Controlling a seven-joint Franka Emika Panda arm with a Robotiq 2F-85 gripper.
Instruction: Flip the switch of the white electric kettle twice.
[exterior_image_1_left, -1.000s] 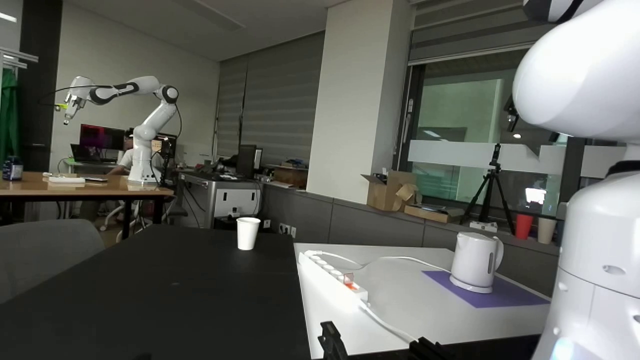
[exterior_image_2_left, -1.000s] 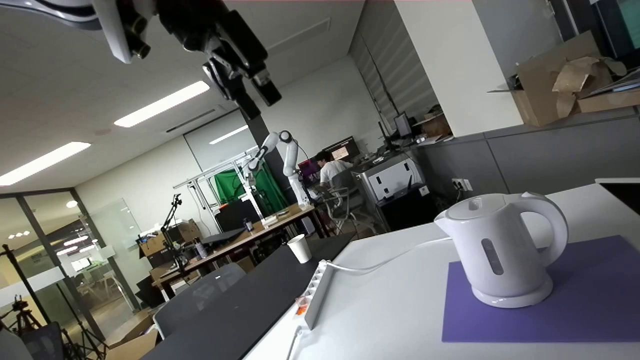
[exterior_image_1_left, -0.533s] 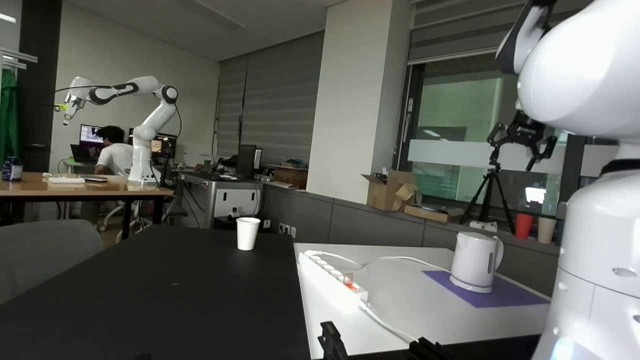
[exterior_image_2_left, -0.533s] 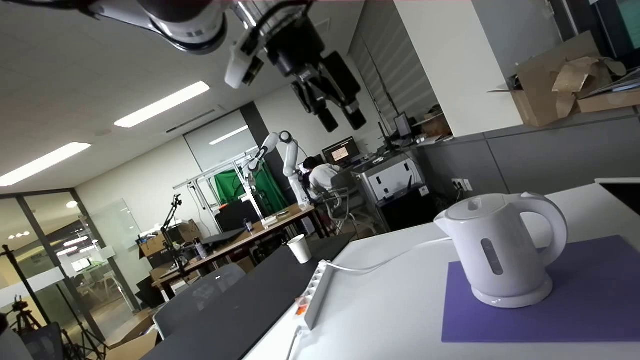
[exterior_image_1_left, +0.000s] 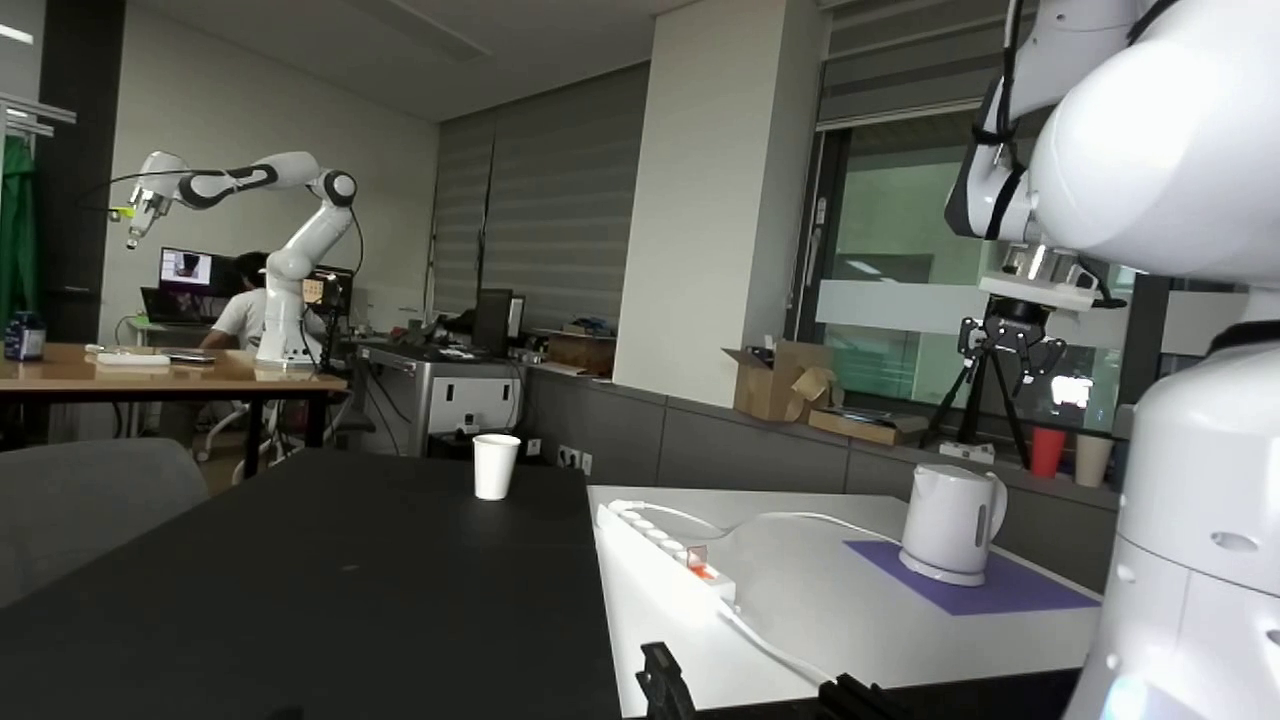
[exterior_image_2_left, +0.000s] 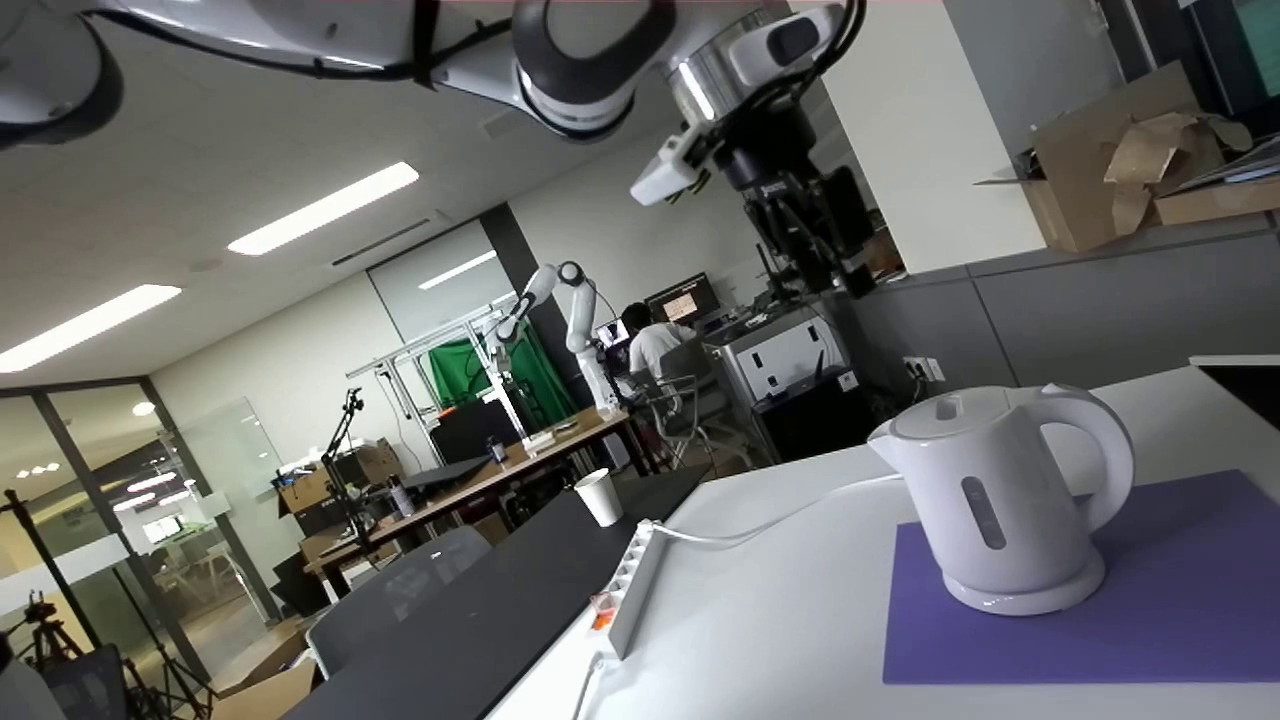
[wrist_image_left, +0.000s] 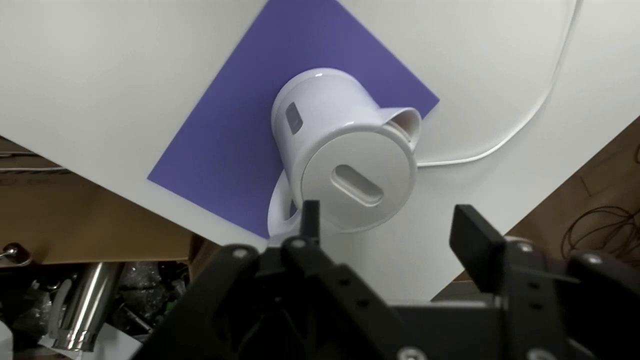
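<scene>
The white electric kettle stands upright on a purple mat in both exterior views (exterior_image_1_left: 945, 530) (exterior_image_2_left: 985, 500). The wrist view looks down on the kettle (wrist_image_left: 325, 112), with its lid and spout visible and its handle at lower left. The switch cannot be made out; my left finger overlaps the handle's end and lid edge in the wrist view. My gripper (wrist_image_left: 386, 217) is open with nothing between its fingers. In both exterior views the gripper (exterior_image_1_left: 1010, 378) (exterior_image_2_left: 828, 285) hangs in the air, higher than the kettle and apart from it.
The purple mat (exterior_image_2_left: 1190, 600) lies on a white table (exterior_image_2_left: 760, 630). A white power strip (exterior_image_1_left: 665, 550) lies along that table's edge, and a white cord (wrist_image_left: 520, 127) runs from the kettle. A white paper cup (exterior_image_1_left: 495, 467) stands on the black table (exterior_image_1_left: 330, 580).
The gripper has come down and, in an exterior view, moved right towards the kettle. It has come into sight on the right of the first exterior view. The kettle has not moved.
</scene>
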